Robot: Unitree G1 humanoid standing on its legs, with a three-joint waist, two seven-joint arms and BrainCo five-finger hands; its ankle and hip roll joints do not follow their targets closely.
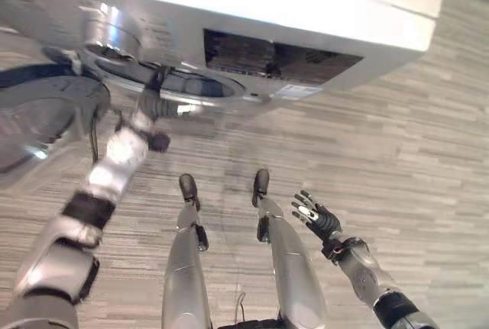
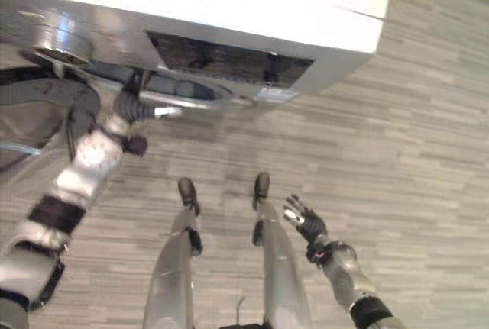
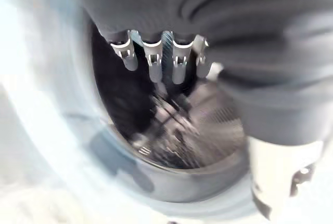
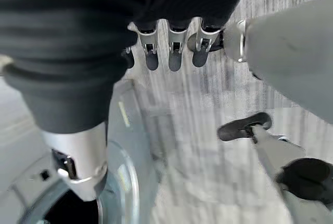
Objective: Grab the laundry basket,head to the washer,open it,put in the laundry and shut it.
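The front-loading washer (image 1: pixel 252 8) stands with its round glass door (image 1: pixel 42 119) swung open beside the left hand (image 1: pixel 157 92). That hand's fingers (image 3: pixel 155 63) hang loosely apart at the dark drum mouth (image 3: pixel 177 125), gripping nothing. The right hand (image 1: pixel 315 217) hovers over grey plank flooring (image 1: pixel 412 146), fingers spread, empty.

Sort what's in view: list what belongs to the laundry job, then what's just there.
Job:
washer
washer door, swung open
drum opening
left robot hand, fingers straight, at the drum opening
right robot hand, open, idle over the floor

Just there:
wood-plank floor
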